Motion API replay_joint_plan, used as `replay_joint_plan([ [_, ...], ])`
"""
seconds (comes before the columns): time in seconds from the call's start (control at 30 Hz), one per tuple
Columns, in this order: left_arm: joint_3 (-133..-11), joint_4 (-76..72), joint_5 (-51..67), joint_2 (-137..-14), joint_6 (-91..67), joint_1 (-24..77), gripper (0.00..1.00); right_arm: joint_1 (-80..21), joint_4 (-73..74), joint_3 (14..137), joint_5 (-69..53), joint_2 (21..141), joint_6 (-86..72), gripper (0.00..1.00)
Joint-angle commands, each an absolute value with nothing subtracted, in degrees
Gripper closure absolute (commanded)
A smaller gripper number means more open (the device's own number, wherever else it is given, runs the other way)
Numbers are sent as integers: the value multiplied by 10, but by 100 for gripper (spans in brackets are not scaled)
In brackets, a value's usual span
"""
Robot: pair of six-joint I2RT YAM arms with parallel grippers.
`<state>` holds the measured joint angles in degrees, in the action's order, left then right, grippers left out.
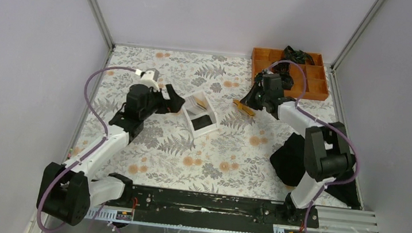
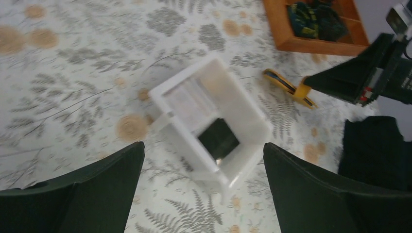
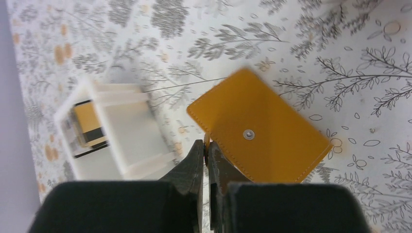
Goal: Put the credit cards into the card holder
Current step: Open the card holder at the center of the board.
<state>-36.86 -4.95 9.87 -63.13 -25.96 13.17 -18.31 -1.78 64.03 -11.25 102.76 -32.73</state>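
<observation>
The small orange-tan folding card holder (image 3: 262,131) shows its little metal clasp stud to the right wrist camera. The right gripper (image 3: 207,151) has it by the near edge, black fingers nipped down narrow on that rim. From overhead the holder stands tilted on edge, around 1 o'clock from the middle of the floral-print table (image 1: 176,159); whether its far corner touches the surface I can't tell. At 9 o'clock from the holder, near but apart, sits the open white rectangular plastic box (image 1: 188,116). In it are the credit cards (image 2: 218,138): a thin dark plastic card lies flat in one compartment, and something paler in the next is too blurred to call. The left gripper (image 2: 204,194) hangs just left of that box, dark fingers spread wide, nothing between them. Farther out, the orange compartment tray (image 1: 255,69) sits in the 1 o'clock corner with dark items inside, and a black cloth (image 1: 289,157) lies at 4 o'clock beside the right arm.
</observation>
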Motion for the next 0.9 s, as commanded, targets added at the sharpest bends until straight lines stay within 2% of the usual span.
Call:
replay_joint_plan([
  [0.0,-421,-40,82,-645,-246,200,0,-193,28,681,-117,956,-301,100],
  [0.33,-494,-42,44,-739,-245,315,0,-193,62,668,-112,909,-288,100],
  [0.6,-536,-39,37,-795,-256,336,0,-194,61,637,-55,881,-265,100],
  [0.87,-654,44,33,-883,-292,353,0,-193,37,590,-7,840,-265,100],
])
